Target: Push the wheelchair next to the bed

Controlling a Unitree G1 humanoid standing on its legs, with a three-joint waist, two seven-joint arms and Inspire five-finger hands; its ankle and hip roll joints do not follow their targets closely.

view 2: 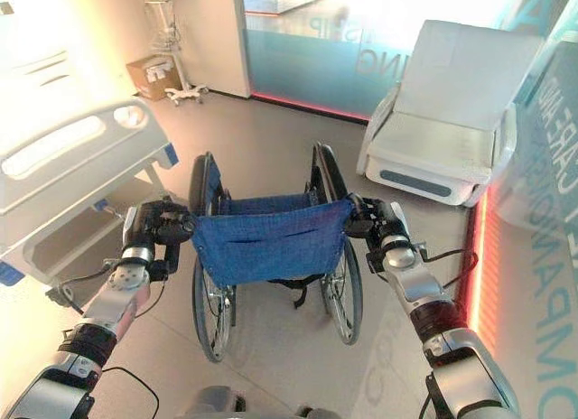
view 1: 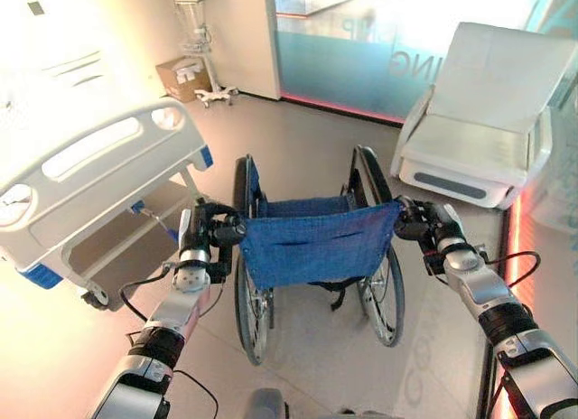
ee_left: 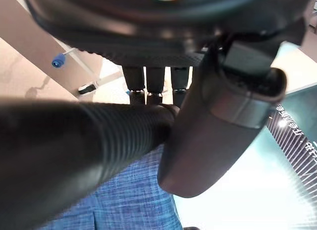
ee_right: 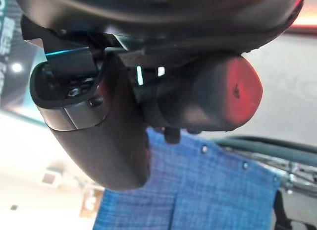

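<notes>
Left eye view: wheelchair [view 1: 312,247], blue fabric back, on the floor [view 1: 298,148] between bed [view 1: 90,180] at left and white reclining chair [view 1: 483,135] at right; left robot hand [view 1: 209,234] and right robot hand [view 1: 423,222] at its push handles. Left wrist view: fingers [ee_left: 156,84] curled round the ribbed left handle grip [ee_left: 74,150]. Right wrist view: right robot hand closed round the right handle end [ee_right: 218,98].

Pale floor [view 1: 298,157], frosted glass wall [view 1: 352,67], white recliner chair [view 1: 479,139] right, cardboard box [view 1: 181,76] by corner.
</notes>
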